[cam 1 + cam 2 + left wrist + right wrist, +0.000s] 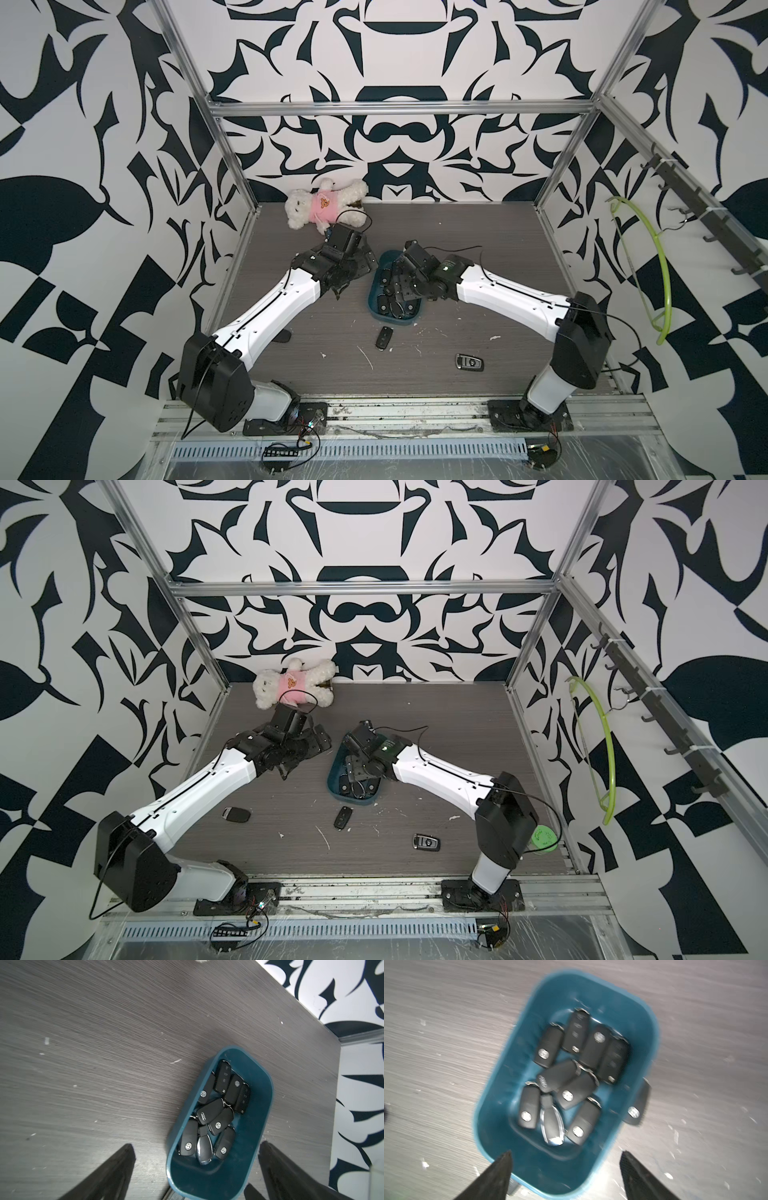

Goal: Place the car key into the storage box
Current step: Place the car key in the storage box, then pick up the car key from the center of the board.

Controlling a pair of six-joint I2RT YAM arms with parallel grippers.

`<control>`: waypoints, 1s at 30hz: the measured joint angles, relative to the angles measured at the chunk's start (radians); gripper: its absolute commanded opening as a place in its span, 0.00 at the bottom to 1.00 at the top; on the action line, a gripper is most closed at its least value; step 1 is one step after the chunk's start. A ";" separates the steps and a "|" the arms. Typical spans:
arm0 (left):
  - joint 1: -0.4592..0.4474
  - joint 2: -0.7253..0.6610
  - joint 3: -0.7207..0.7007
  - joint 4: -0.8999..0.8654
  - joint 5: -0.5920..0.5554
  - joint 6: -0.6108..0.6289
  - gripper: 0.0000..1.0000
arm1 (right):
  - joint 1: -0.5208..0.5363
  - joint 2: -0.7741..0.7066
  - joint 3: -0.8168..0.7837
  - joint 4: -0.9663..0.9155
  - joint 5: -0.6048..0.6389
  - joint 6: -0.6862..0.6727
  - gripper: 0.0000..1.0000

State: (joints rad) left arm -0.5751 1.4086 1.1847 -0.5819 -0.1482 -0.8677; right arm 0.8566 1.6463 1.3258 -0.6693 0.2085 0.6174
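The teal storage box sits mid-table and holds several black car keys. My right gripper hangs over one short end of the box, open, with nothing between its fingers. One blurred black key shows at the outer side of the box's long wall; I cannot tell whether it rests on the table. My left gripper is open and empty, its fingers in the air to the left of the box. In both top views the arms hide much of the box.
Loose keys lie in front of the box: a black one, a silver-trimmed one, and another by the left arm. A plush bear lies at the back left. A green hanger hangs on the right wall.
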 measured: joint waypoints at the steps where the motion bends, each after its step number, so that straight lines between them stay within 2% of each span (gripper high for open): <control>1: -0.009 0.006 0.000 0.006 0.009 0.006 0.99 | 0.000 -0.022 -0.031 -0.002 0.006 0.015 0.91; 5: -0.042 0.033 0.000 0.024 0.033 0.026 0.99 | 0.000 -0.113 -0.161 -0.023 0.018 0.083 0.95; 6: -0.050 0.040 0.001 0.026 0.038 0.029 0.99 | 0.001 -0.143 -0.201 -0.026 0.022 0.105 0.99; 11: -0.074 0.076 0.008 0.039 0.057 0.039 0.99 | 0.029 -0.272 -0.355 -0.061 0.039 0.204 0.99; 18: -0.108 0.102 0.024 0.043 0.060 0.043 0.99 | 0.127 -0.398 -0.503 -0.084 0.041 0.342 0.99; 30: -0.163 0.107 0.040 0.040 0.023 0.020 0.99 | 0.203 -0.620 -0.752 -0.068 -0.039 0.545 0.99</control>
State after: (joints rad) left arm -0.7380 1.5154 1.2243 -0.5423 -0.1257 -0.8478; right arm 1.0599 1.0264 0.5739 -0.7372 0.1692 1.1625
